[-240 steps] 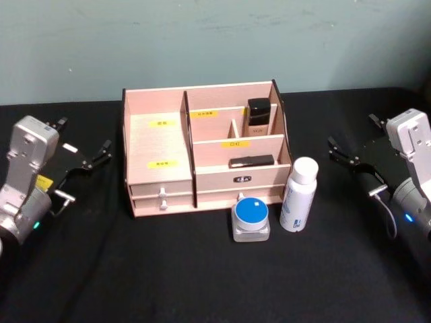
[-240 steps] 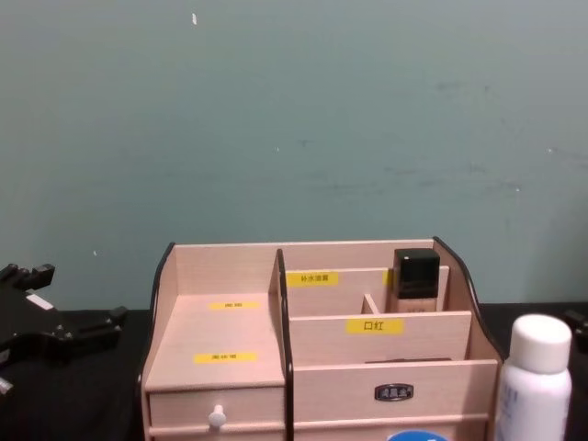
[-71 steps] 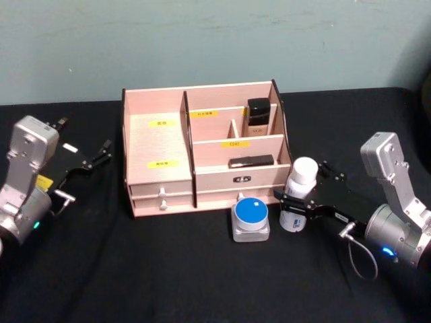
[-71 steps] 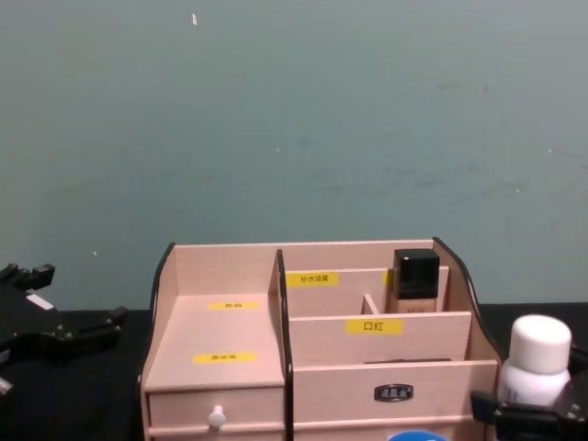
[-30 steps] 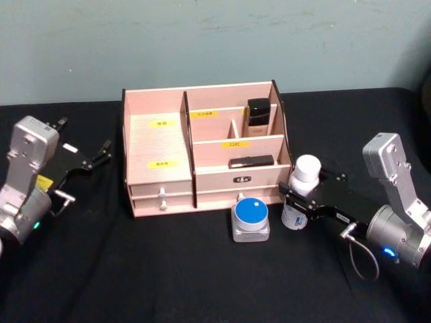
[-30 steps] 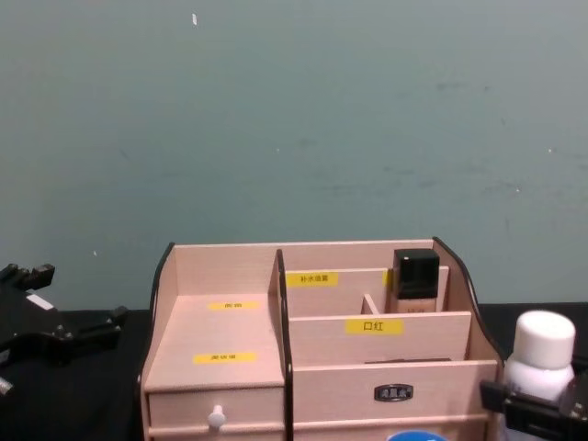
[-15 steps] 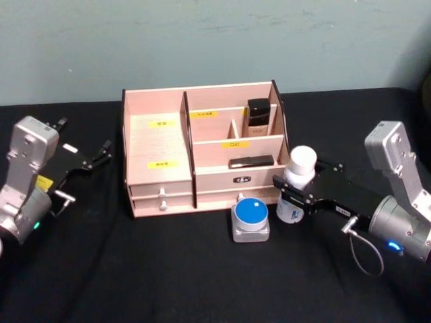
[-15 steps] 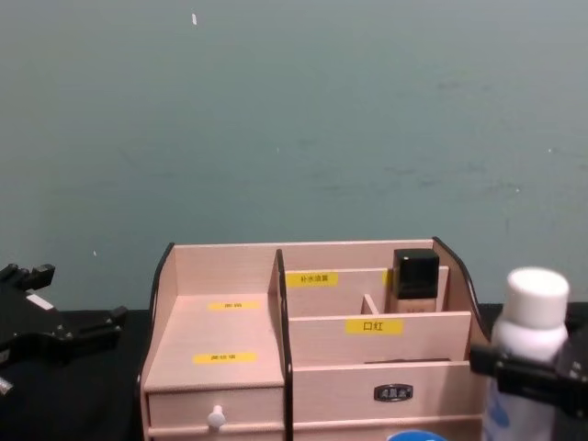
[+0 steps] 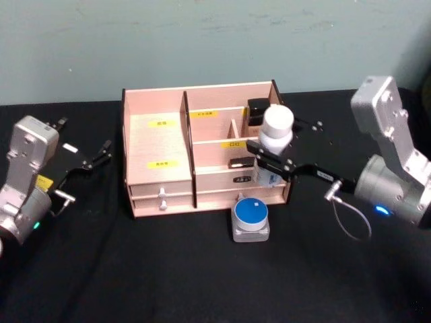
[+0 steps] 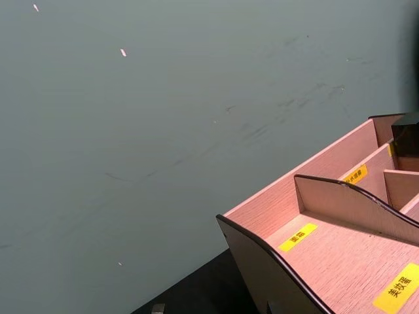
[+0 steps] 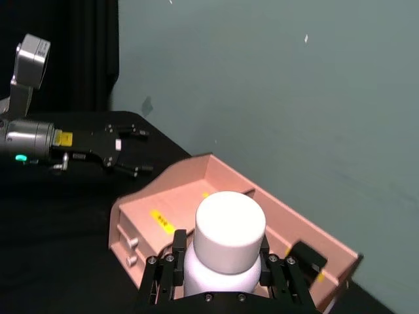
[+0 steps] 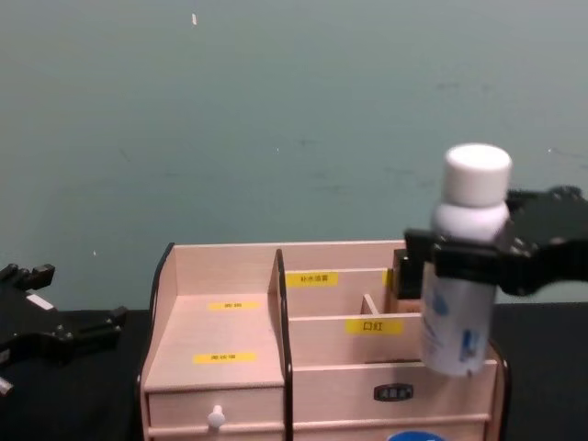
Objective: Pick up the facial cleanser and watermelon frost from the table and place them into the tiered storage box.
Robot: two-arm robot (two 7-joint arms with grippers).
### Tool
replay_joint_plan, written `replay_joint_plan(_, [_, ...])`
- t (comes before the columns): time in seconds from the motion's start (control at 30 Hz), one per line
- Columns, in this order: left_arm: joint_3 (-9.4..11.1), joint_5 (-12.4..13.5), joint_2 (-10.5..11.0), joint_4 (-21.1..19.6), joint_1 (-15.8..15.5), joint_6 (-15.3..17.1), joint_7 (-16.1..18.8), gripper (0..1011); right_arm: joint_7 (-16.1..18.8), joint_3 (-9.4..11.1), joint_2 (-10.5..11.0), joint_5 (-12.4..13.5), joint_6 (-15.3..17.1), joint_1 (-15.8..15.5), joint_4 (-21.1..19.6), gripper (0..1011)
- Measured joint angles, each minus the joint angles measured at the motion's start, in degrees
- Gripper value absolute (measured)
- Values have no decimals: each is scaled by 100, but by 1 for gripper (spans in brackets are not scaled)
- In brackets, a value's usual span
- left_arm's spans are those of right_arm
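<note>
Black worktop (image 9: 168,282), plain teal wall (image 9: 202,40) behind. The right gripper (image 9: 273,161), jaws clamped on the facial cleanser (image 9: 276,131), holds it upright above the right side of the tiered storage box (image 9: 156,145). The watermelon frost (image 9: 250,217) sits just in front. The left gripper (image 9: 84,142) rests at left, jaws apart, empty.

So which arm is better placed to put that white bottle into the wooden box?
The right. Its claw is shut on the facial cleanser, held upright in the air over the right-hand compartments of the tiered storage box. The left claw sits open off the box's left side, holding nothing.
</note>
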Motion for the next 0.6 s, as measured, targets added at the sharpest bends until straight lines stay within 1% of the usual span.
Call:
replay_joint_plan(0.03, [0, 0, 0, 0, 0, 0, 0, 1010, 18, -57, -45, -14, 26, 127, 48, 615])
replay_joint_plan(0.13, [0, 0, 0, 0, 0, 0, 0, 1010, 35, -141, -131, -24, 62, 324, 147, 615])
replay_joint_plan(0.2, [0, 0, 0, 0, 0, 0, 0, 1010, 61, -254, -267, -34, 94, 583, 329, 615])
replay_joint_plan(0.3, [0, 0, 0, 0, 0, 0, 0, 1010, 76, -343, -369, -48, 99, 765, 482, 615])
replay_joint_plan(0.33, [0, 0, 0, 0, 0, 0, 0, 1010, 85, -406, -450, -60, 97, 899, 592, 615])
replay_joint_plan(0.43, [0, 0, 0, 0, 0, 0, 0, 1010, 93, -483, -559, -78, 82, 1064, 776, 615])
replay_joint_plan(0.47, [0, 0, 0, 0, 0, 0, 0, 1010, 96, -534, -644, -78, 54, 1180, 913, 615])
replay_joint_plan(0.53, [0, 0, 0, 0, 0, 0, 0, 1010, 98, -599, -747, -90, 21, 1326, 1107, 615])
replay_joint_plan(0.57, [0, 0, 0, 0, 0, 0, 0, 1010, 98, -599, -747, -90, 21, 1326, 1107, 615])
replay_joint_plan(0.6, [0, 0, 0, 0, 0, 0, 0, 1009, 98, -639, -809, -110, -3, 1416, 1238, 615])
